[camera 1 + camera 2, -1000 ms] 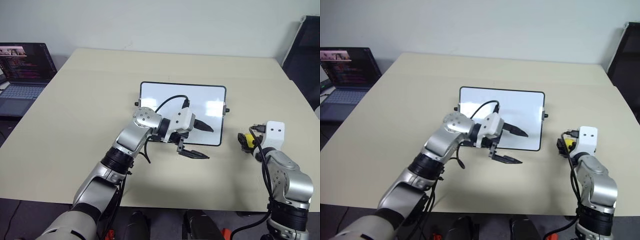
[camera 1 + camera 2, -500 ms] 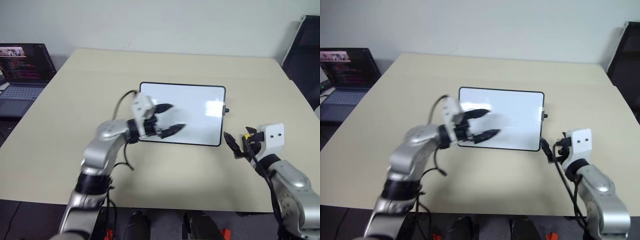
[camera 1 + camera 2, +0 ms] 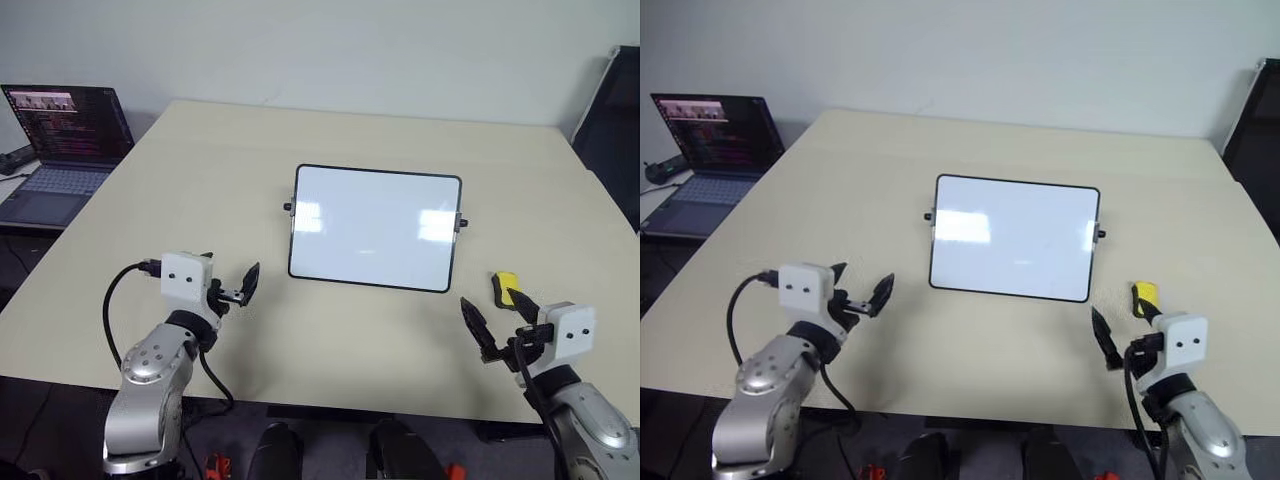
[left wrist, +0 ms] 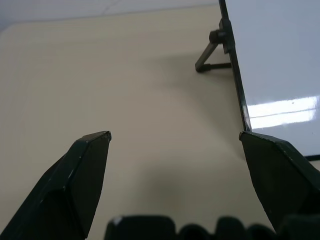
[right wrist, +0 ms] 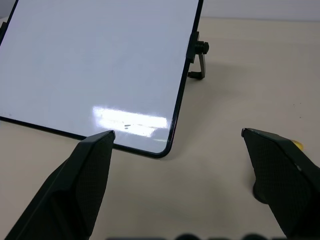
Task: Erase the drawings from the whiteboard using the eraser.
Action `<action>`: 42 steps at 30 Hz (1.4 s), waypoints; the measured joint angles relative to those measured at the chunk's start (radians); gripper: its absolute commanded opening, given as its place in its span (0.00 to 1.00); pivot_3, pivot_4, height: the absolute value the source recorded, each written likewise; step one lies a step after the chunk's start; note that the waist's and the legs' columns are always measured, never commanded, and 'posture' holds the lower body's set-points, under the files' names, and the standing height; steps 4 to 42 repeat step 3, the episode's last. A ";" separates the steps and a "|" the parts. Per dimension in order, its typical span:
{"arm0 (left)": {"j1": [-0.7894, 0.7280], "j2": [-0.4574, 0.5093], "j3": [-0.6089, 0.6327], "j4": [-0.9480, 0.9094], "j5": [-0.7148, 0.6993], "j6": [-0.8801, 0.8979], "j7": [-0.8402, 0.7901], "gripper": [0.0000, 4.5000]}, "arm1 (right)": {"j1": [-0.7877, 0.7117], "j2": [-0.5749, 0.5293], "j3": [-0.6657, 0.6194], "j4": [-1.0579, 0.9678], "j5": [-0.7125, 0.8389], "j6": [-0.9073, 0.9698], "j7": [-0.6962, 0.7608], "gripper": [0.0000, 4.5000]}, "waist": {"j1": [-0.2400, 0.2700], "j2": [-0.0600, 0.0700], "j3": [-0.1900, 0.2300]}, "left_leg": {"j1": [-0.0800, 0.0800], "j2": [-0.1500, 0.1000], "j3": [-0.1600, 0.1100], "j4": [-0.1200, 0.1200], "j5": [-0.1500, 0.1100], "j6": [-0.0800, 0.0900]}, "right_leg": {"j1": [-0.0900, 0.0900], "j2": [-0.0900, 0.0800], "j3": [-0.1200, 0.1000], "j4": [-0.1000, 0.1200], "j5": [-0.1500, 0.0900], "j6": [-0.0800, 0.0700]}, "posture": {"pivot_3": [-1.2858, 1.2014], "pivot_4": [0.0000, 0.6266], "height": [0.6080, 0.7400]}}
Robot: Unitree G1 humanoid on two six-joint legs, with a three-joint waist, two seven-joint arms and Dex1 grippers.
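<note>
Nearest, at the near edge of the surface (image 3: 300, 350):
- Left gripper (image 3: 240, 290), fingers spread apart, grasping nothing, pointing level across the surface toward the board's left edge.
- Right gripper (image 3: 500, 325), fingers spread wide, grasping nothing, aimed toward the board's near right corner.

Middle ground:
- Eraser (image 3: 506, 288), small yellow block lying on the surface just beyond the right gripper, beside the board's near right corner, apart from the board. The right wrist view catches a yellow sliver of it behind one finger.
- Whiteboard (image 3: 375, 225), black-framed, propped at a tilt on small side stands with knobs, centre of the surface.

Far:
- Laptop (image 3: 62, 140), open with its screen lit, on a separate low stand at far left.

Task status, judged: the board face reads white with glare patches; no blue drawings can be made out, apart from a faint speck near the lower middle. Erasing appears done or nearly so, with the eraser set down. Possibly a last check of that speck remains.

Containers: none present.
</note>
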 measured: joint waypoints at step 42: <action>-0.005 -0.023 -0.004 0.027 0.003 -0.017 0.031 1.00 | 0.006 -0.007 0.008 -0.030 0.018 0.002 -0.006 0.99 | 0.000 -0.001 0.000 | 0.000 0.000 0.000 0.000 0.000 0.000 | 0.000 0.000 0.000 0.000 0.000 0.000 | 0.52 0.24 1.00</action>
